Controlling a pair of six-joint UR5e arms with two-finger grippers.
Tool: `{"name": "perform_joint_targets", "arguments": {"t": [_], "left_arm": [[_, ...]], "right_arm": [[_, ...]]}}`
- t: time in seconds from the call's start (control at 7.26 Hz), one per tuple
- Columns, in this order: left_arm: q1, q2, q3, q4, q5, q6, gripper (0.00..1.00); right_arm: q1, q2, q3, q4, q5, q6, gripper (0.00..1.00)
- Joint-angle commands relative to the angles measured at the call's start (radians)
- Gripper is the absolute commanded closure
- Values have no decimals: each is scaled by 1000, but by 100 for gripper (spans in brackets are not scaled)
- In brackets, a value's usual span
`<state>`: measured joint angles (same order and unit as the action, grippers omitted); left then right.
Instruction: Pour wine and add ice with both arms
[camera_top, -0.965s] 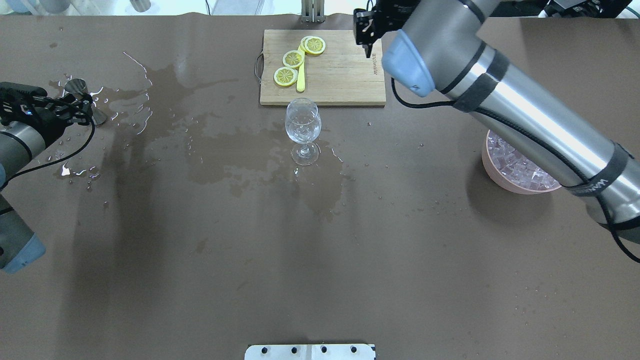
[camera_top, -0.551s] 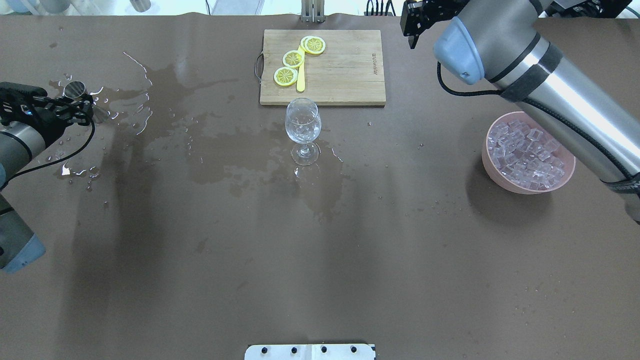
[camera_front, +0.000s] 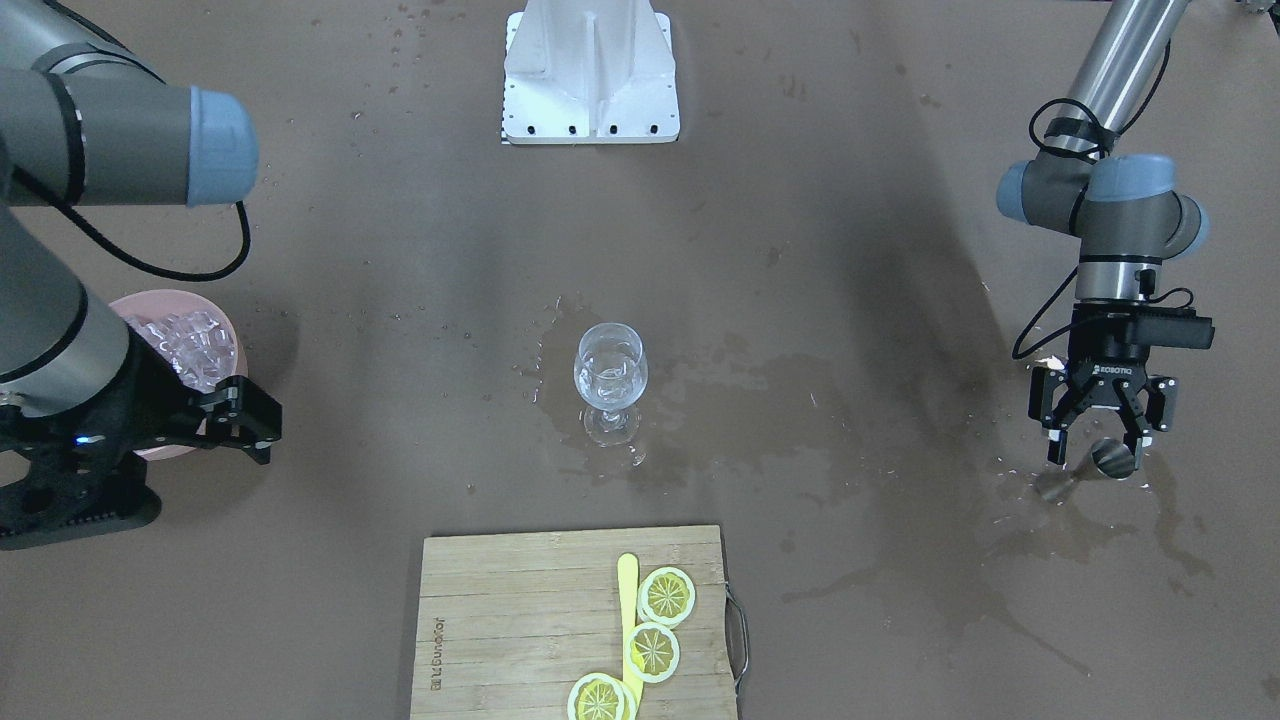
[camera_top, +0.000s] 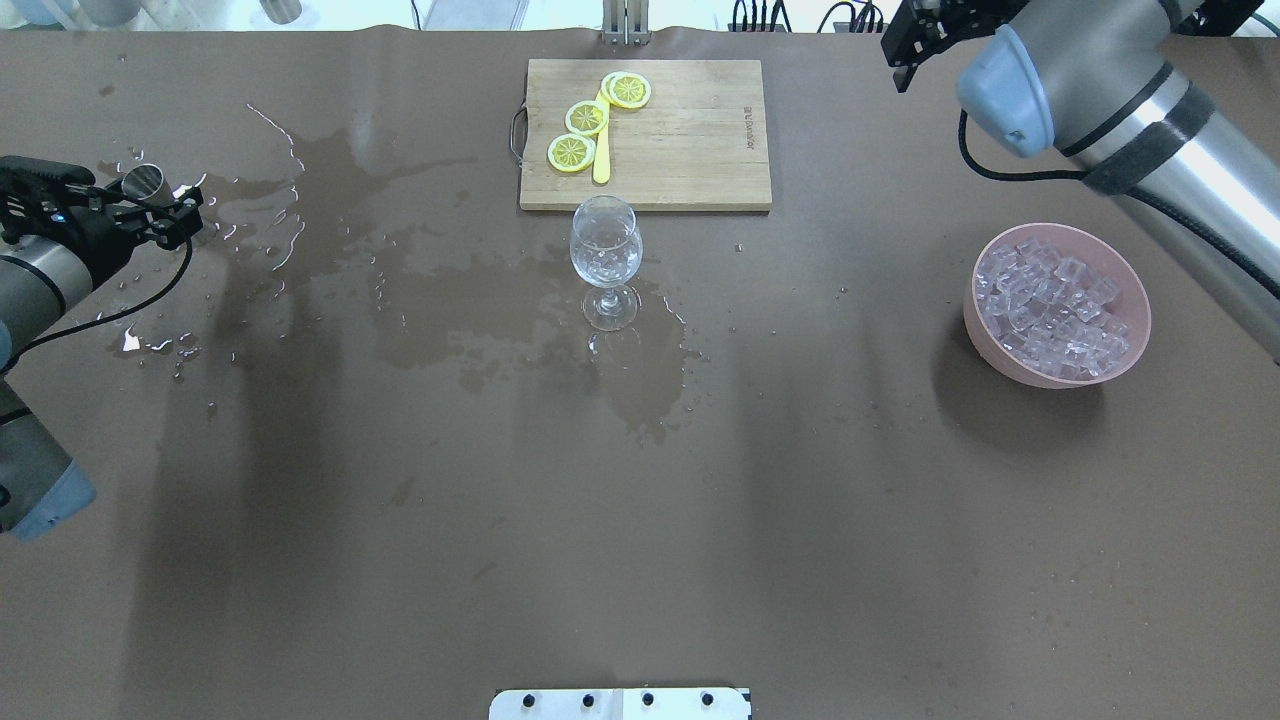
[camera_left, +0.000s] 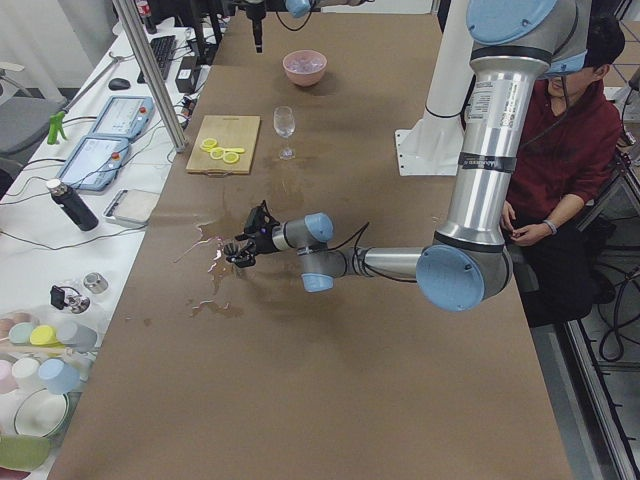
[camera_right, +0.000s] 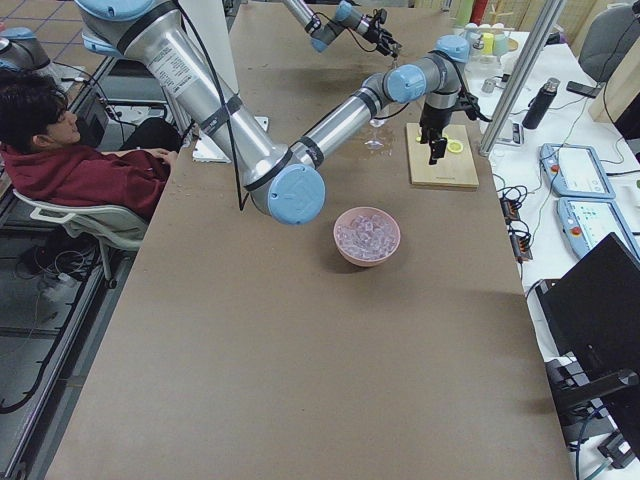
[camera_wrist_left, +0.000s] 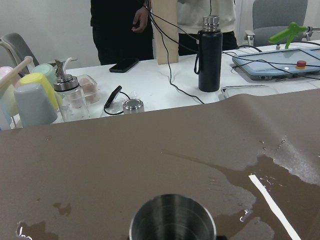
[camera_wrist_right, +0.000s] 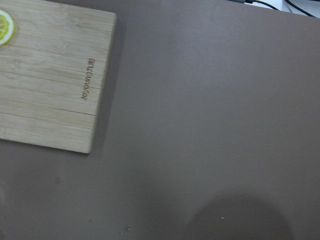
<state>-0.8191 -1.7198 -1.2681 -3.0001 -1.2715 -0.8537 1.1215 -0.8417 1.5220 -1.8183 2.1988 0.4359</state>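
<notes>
Counter: brown counter, wet in patches with spilled liquid.
Left end effector: letting go of a steel cup, mouth tilted sideways over a puddle; probably emptied after pouring.
Right end effector: fingers spread, holding nothing; the bowl sits just beside it, the arm withdrawing.
Ice: glassy whitish cubes heaped in the pink bowl.
Glass: upright between both end effectors, by the board.

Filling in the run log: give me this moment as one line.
left pincer: around small steel cup | right pincer: empty, beside pink bowl of ice | clear stemmed glass: upright, mid-table
</notes>
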Motion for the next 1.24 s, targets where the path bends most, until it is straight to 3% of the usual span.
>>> {"name": "perform_joint_targets", "arguments": {"t": [0.0,0.28,0.55,0.69,0.83,0.96,1.1], "left_arm": [[-56,12,-28,7,-90,2,2],[-103,11,-31,30,-155,2,2],[-263,12,-127,218,-418,4,2],[-337,11,-160,287,-530,4,2],[-401,5,-172,346,-642,7,2],[-455,-3,-203,433,-739,94,2],[-513,-7,-268,599,-825,185,2]], "right_arm": [[70,-98,4,-1,68,-116,0],[101,-167,14,-1,67,-194,0],[185,-256,12,0,71,-328,0],[219,-351,14,29,81,-373,0],[268,-428,1,119,85,-411,0],[312,-480,1,152,96,-408,0],[363,-509,-12,154,113,-431,0]]}}
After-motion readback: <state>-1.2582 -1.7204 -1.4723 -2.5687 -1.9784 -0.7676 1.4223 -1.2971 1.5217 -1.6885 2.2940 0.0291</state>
